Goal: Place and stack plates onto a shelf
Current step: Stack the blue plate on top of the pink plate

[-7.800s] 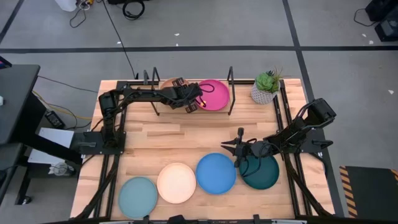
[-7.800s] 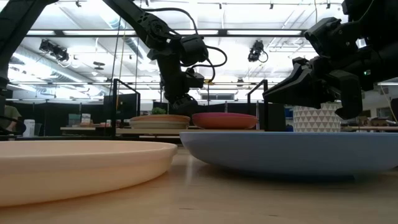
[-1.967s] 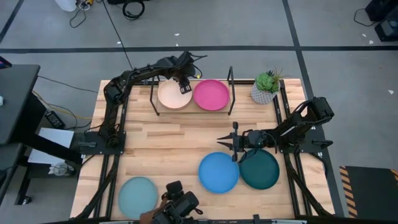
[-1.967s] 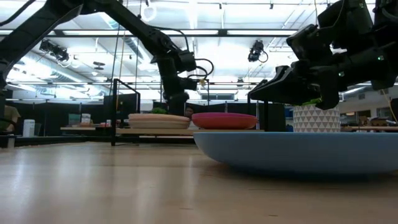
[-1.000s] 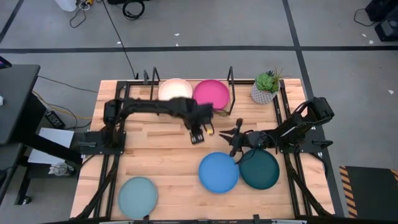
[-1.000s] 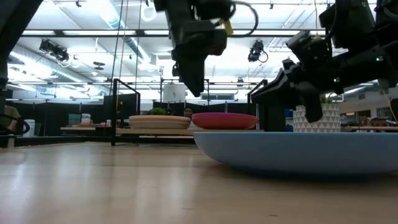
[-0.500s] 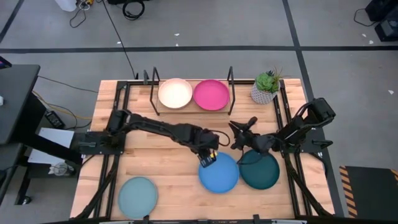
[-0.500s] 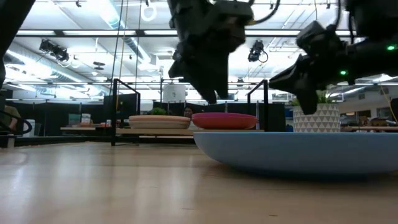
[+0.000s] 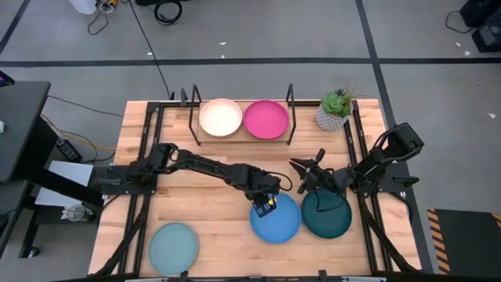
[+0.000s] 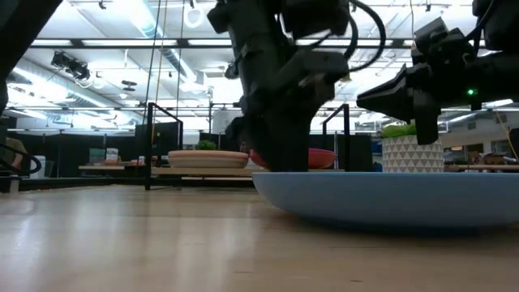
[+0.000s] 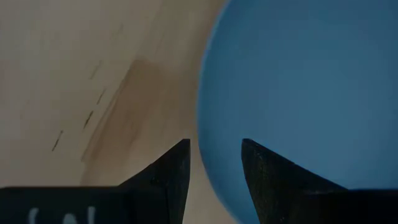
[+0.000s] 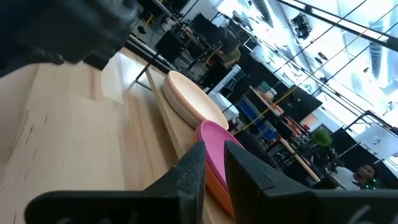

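Note:
The blue plate (image 9: 282, 222) lies flat on the table near its near edge. The dark teal plate (image 9: 327, 217) is at its right and the light teal plate (image 9: 174, 247) farther left. My left gripper (image 9: 266, 206) is open, low over the blue plate's left rim (image 11: 208, 149), one finger on each side of it. My right gripper (image 9: 305, 161) is narrowly open in the air, above the table just beyond the dark teal plate. On the shelf (image 9: 241, 138) at the far edge rest a cream-topped stack (image 9: 220, 117) and the magenta plate (image 9: 265, 119), with an orange plate (image 12: 219, 182) beneath the magenta one. My left gripper comes down from above with one finger (image 11: 261, 168) over the inside of the blue plate and the other (image 11: 174, 171) outside its left rim, above bare wood. Whether the fingers touch the rim I cannot tell. The plate lies flat on the table.
A potted plant (image 9: 335, 110) stands at the far right corner beside the shelf's black wire end frame (image 9: 290, 102). Bare tabletop (image 9: 203, 188) stretches between the shelf and the near row of plates. The left arm (image 9: 203, 164) lies low across it.
My left gripper has swung from mid-table, near the shelf, toward the near edge and down onto the blue plate's left rim. My right gripper has drawn a little toward the right and turned its fingers toward the far edge. The cream plate has moved from the near row onto the shelf.

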You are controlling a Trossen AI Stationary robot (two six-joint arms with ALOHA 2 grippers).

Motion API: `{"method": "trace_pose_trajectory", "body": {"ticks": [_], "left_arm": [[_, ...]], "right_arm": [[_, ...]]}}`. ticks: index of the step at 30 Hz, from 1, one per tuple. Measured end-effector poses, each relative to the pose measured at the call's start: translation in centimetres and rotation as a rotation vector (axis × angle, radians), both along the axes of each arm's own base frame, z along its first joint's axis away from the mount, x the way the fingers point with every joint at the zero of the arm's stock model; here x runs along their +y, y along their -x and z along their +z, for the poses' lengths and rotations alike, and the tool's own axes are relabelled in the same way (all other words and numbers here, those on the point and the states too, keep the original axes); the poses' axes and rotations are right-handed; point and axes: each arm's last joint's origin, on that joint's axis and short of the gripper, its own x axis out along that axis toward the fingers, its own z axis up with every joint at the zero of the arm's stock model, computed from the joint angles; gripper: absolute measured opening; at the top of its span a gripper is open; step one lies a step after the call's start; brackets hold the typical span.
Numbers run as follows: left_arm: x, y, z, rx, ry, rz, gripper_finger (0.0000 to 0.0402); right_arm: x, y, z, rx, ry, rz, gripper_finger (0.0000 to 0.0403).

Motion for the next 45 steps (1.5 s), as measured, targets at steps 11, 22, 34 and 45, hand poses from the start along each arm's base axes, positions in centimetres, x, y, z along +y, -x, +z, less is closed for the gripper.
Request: {"method": "trace_pose_trajectory", "body": {"ticks": [11, 22, 34, 45], "left_arm": [[0.4, 0.0, -0.7, 0.024, -0.019, -0.102, 0.0035], [6.5, 1.7, 4.5, 0.002, -0.004, -0.119, 0.0014], [17.8, 6.9, 11.2, -0.063, -0.060, 0.013, 0.0013], [27.7, 9.6, 13.7, -0.224, -0.228, 0.220, 0.0012]], "right_arm": [[0.0, 0.0, 0.0, -0.012, -0.024, 0.003, 0.0064], [1.2, 0.0, -0.3, -0.061, -0.168, 0.145, 0.0064], [2.9, 0.3, -1.2, -0.033, -0.376, 0.364, 0.0064], [4.1, -1.4, -1.5, 0.060, -0.528, 0.439, 0.0042]]}}
